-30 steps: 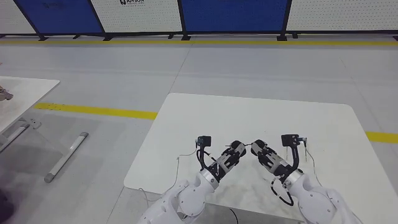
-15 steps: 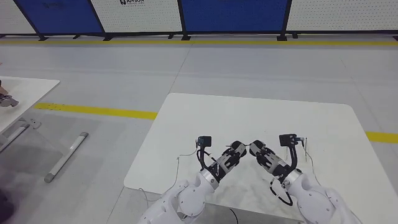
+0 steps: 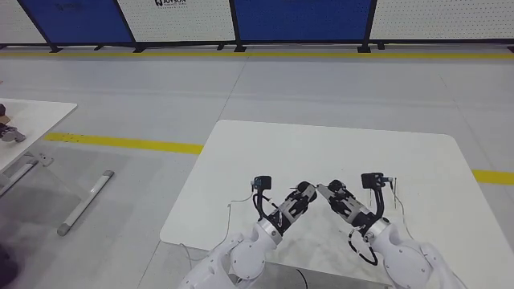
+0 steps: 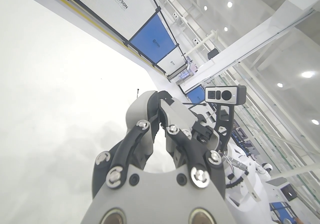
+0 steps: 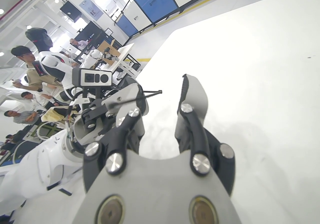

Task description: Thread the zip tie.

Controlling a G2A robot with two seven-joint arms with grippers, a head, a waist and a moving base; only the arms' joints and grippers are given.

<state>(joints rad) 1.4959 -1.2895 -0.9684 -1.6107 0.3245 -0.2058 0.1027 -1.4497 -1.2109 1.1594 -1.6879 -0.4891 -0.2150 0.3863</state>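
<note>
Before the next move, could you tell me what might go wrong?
The left gripper is shut on the thin zip tie, whose end seems to poke between the fingers of the open right gripper; closing off-target might bend it. The grippers sit very close over the table, so they might collide.

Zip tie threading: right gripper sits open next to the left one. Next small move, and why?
Probably ease the right gripper a touch toward the left gripper and close it. Its jaws stand open, the left gripper looks shut on the zip tie, and the tie's free end seems to poke into that open gap.
</note>
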